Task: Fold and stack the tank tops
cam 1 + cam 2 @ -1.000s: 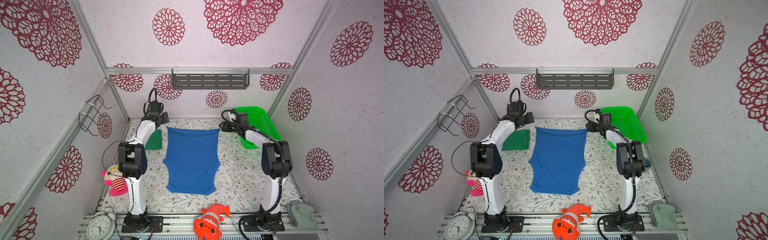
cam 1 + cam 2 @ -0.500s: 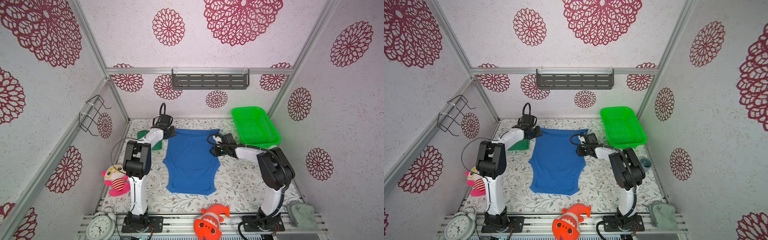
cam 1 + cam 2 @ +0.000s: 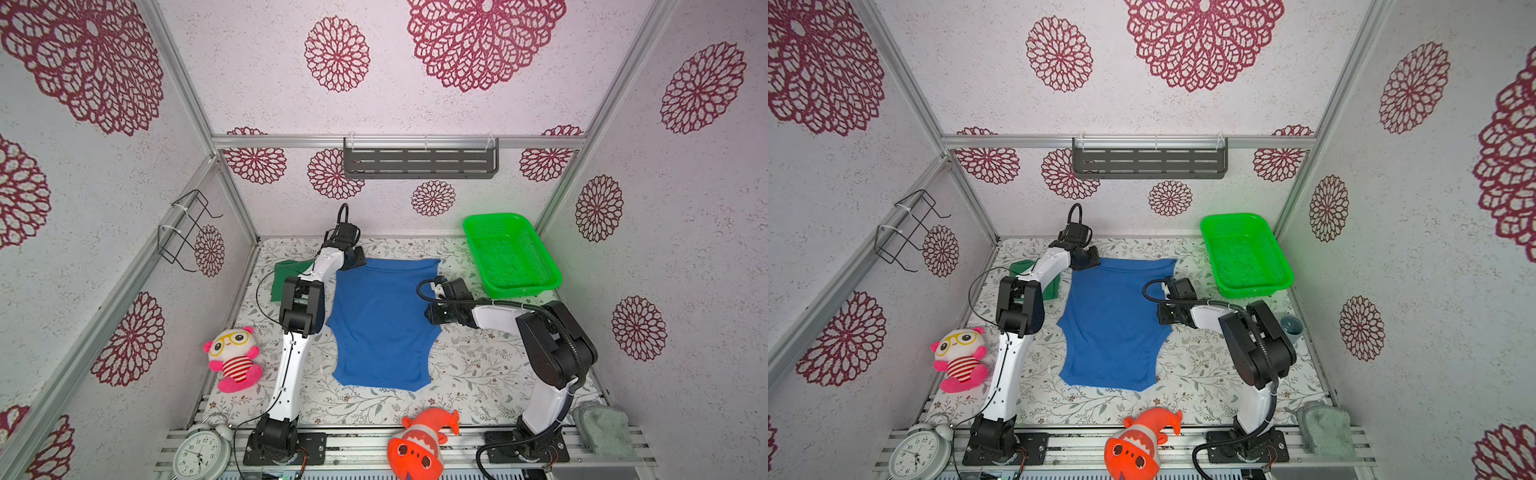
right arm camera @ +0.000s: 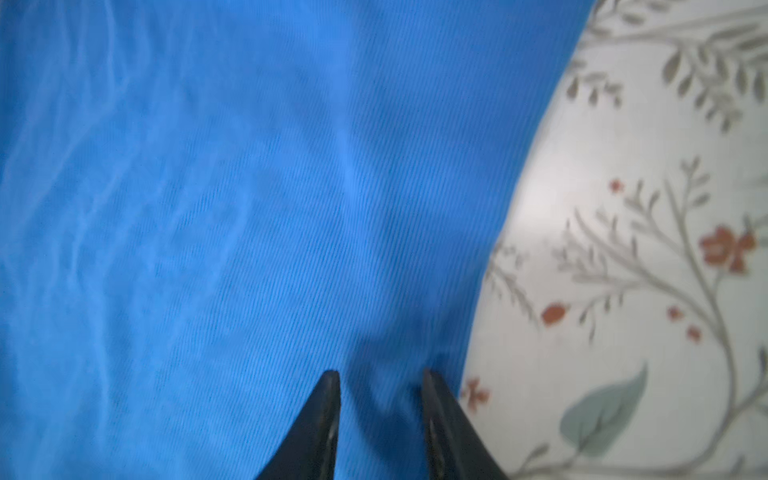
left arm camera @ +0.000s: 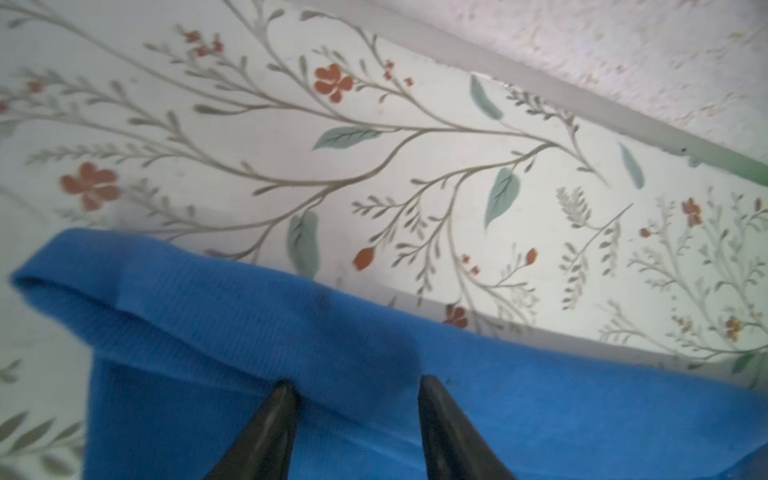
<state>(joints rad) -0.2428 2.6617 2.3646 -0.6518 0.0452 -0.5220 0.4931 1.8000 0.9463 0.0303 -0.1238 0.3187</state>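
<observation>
Orange fish toy (image 3: 415, 444): at the near table edge, in front of the blue tank top's near edge and apart from it.
Alarm clock (image 3: 201, 455): near-left of the blue tank top, well apart.
Grey cloth (image 3: 602, 428): near-right of the blue tank top, well apart.
Plush doll (image 3: 232, 359): left of the blue tank top's near corner, beyond the left arm.
Blue tank top (image 3: 382, 324): spread flat mid-table (image 3: 478, 365), with the armhole scoops nearer and the straight wide edge farther.
Right gripper (image 4: 380, 378): on the blue tank top's right edge, just beyond the armhole scoop. Jaws are parted and both tips rest on the cloth, which is not clamped.
Dark green tank top (image 3: 286, 276): just left of the blue tank top's far-left corner, partly hidden by the arm. Contact cannot be determined.
Left gripper (image 5: 355, 384): at the blue tank top's far-left corner. Jaws are released, with the tips either side of a raised hem fold.
Green basket (image 3: 552, 282): far-right of the blue tank top, apart from it.
</observation>
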